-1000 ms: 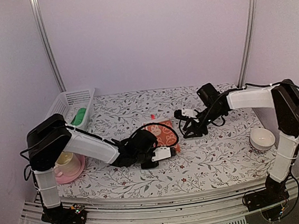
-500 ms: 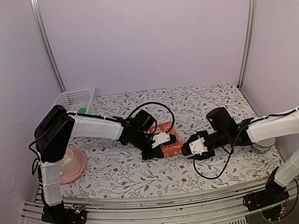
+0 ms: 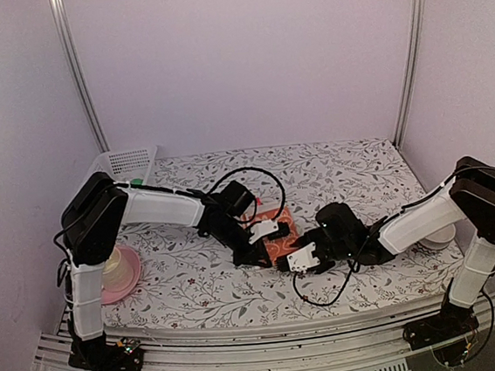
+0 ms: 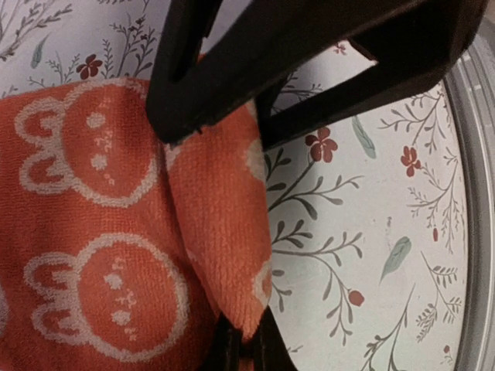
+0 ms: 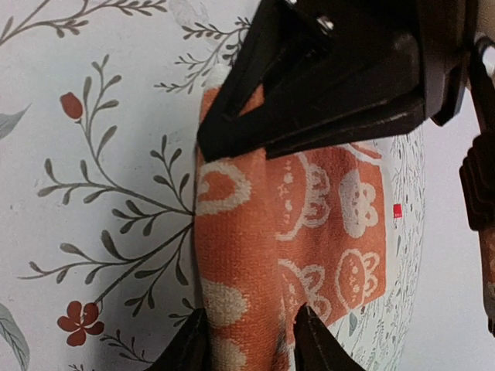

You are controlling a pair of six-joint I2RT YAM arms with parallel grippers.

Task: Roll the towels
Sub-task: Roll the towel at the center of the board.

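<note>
The orange towel (image 3: 280,235), printed with white rabbit faces, is a thin, limp terry cloth. It should weigh almost nothing, sag wherever it is unsupported, and drag on the flowered tablecloth (image 3: 334,177) rather than slide. A roll will probably hold only if its leading edge is pinched at both ends and turned over evenly. The sensible holds are therefore the two ends of the doubled-over edge, not the flat middle. The towel lies flat on the table, stretching ahead of and away from both grippers, which meet over its near edge and face each other along it. The left gripper (image 4: 246,352) has its fingers drawn almost together on the end of the raised fold, with only a thin lip of orange cloth between them, so it looks clamped on the towel. Just ahead of it, the dark jaws of the right gripper (image 5: 247,344) fill the left wrist view. In its own camera the right gripper's fingers (image 5: 309,340) stand apart, straddling the fold's other end. The cloth ridge fills the gap and meets their inner faces, but no squeeze shows.
</note>
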